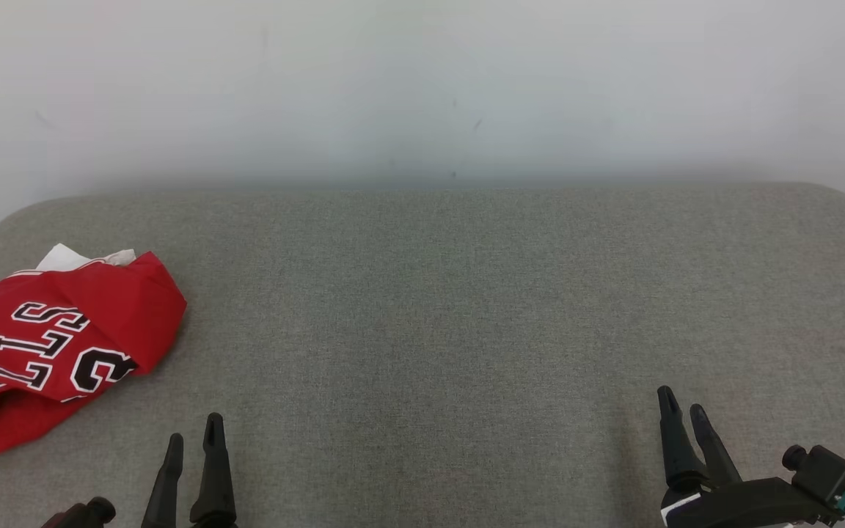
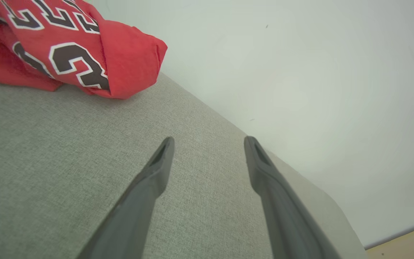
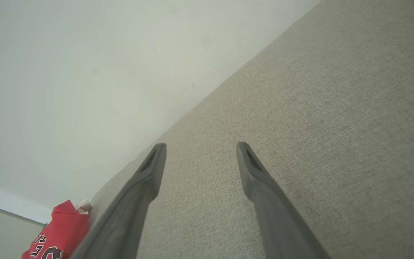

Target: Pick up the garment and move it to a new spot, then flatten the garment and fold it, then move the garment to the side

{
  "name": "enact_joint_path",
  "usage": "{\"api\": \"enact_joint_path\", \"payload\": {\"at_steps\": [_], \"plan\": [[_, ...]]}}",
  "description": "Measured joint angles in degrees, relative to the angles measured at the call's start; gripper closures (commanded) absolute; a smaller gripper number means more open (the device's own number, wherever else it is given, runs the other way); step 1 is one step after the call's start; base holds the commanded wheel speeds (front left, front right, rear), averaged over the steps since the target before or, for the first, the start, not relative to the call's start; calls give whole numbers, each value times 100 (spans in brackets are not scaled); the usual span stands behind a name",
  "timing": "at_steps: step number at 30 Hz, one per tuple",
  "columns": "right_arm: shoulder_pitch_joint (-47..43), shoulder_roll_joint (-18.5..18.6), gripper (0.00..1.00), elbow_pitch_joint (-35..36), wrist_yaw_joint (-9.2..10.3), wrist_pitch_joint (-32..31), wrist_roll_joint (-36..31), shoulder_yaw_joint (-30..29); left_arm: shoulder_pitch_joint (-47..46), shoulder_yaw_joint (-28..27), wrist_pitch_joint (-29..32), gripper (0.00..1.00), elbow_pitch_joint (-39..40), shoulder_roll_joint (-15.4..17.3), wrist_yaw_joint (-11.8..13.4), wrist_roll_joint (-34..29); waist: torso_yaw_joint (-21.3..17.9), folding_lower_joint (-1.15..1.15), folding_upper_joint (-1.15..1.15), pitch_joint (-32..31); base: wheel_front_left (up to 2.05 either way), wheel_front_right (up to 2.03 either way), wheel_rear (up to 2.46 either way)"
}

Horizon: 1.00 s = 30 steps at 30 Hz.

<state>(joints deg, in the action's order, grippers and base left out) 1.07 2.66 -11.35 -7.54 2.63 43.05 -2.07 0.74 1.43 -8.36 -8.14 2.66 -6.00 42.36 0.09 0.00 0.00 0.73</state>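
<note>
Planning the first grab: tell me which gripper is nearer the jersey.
Left. The left gripper sits just right of the jersey, not touching it; the right gripper is far off across the grey surface.

The garment (image 1: 48, 345) lies at the left end of the padded surface (image 1: 466, 293), wall (image 1: 422, 88) behind.

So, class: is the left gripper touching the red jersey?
Apart. The left wrist view shows bare grey surface between the left gripper and the red jersey.

Grey cushion (image 1: 466, 308) lies open middle and right; red garment (image 1: 56, 345) (bunched, far left) and rear wall (image 1: 422, 88) obstruct.
</note>
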Motion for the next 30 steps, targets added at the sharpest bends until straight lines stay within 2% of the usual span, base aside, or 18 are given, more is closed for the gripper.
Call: {"api": "enact_joint_path", "payload": {"at_steps": [30], "plan": [[-108, 5, 0, -22, -1, 600, -2031, 245, 24, -42, -318, 0, -37, 2, -113, -1831, -3, 0, 0, -7, 0, 0, 0]]}}
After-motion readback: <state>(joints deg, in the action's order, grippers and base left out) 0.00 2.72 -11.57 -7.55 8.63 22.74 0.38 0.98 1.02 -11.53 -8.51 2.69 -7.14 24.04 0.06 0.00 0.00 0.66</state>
